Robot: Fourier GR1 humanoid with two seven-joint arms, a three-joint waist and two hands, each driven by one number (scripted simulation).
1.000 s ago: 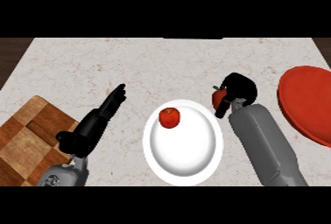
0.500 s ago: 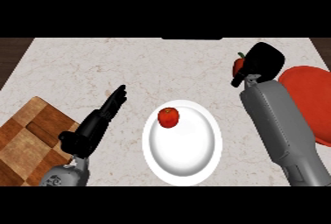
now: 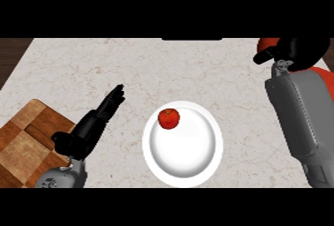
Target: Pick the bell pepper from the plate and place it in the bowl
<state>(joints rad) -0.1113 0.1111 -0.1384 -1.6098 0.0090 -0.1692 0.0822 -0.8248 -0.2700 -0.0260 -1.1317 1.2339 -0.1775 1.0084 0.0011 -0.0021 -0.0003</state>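
A white round plate point(image 3: 183, 152) sits in the lower middle of the frame on the pale marbled stone counter point(image 3: 163, 66). A small red rounded fruit point(image 3: 169, 118) lies on the plate's upper left part. It is the only item on the plate.

The left hand point(image 3: 91, 126) shows at the lower left, its black fingers straight and pointing toward the upper right, holding nothing, just beside the plate's left rim but apart from it. Under and left of its forearm lies a wooden checkered cutting board point(image 3: 26, 141).

The right hand point(image 3: 297, 52) is at the upper right corner, curled closed around a red thing point(image 3: 266, 43), of which only a sliver shows at the hand's left edge; whether it is the bell pepper cannot be told. Just behind the grey forearm, at the right edge, a red-orange round bowl point(image 3: 323, 75) peeks out, mostly hidden.
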